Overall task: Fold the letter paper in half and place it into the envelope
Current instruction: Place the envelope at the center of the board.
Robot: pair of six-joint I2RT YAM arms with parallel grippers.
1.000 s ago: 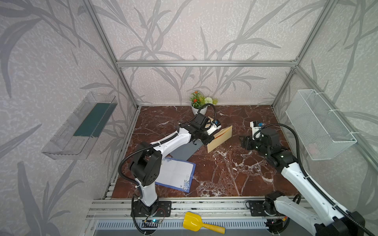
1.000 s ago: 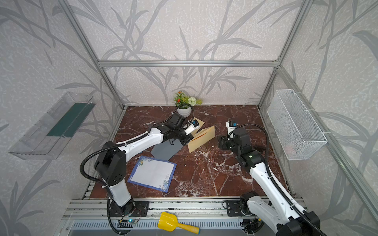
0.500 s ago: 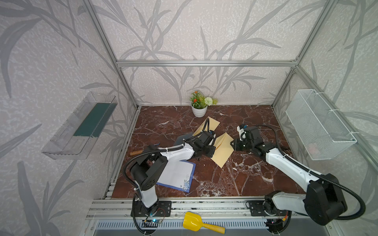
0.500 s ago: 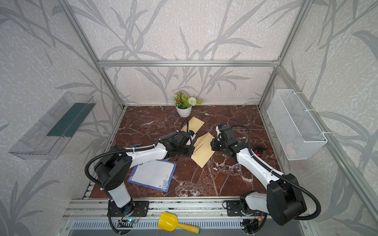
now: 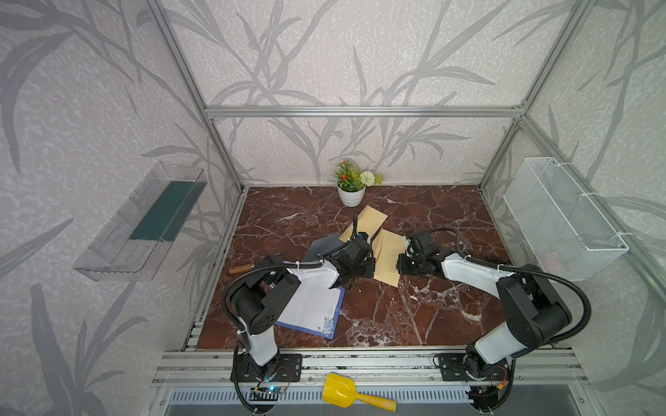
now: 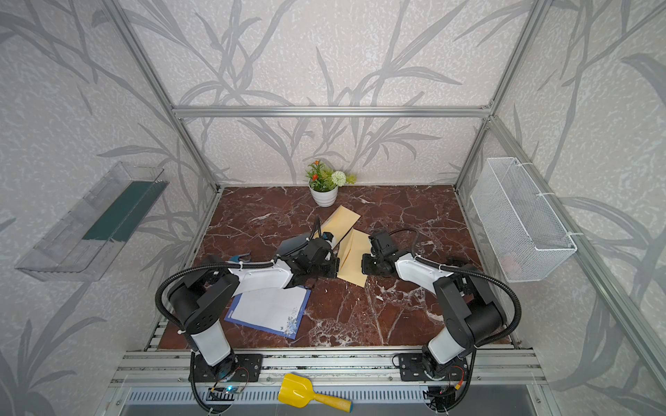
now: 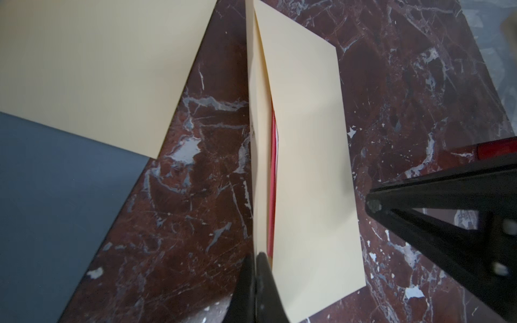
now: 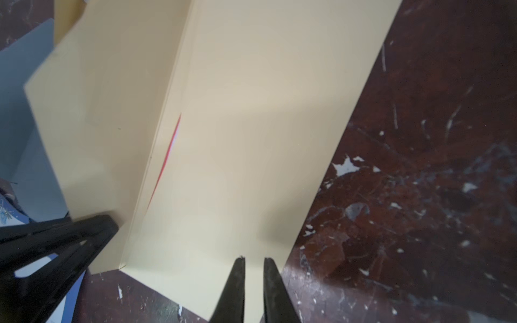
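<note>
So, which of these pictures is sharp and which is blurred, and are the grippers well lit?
Right wrist view: soft, the envelope edges and marble smeared, the right gripper a black silhouette. Left wrist view: sharper, marble veins crisp, the left gripper equally dark. In both top views: sharp, evenly lit.

Left arm [image 5: 313, 277] and right arm [image 5: 468, 273]: white link shells, round black joints, black corrugated cables [image 5: 288, 266]. Left gripper [image 7: 255, 258]: slim, black, tapered fingers [image 7: 264, 282].
</note>
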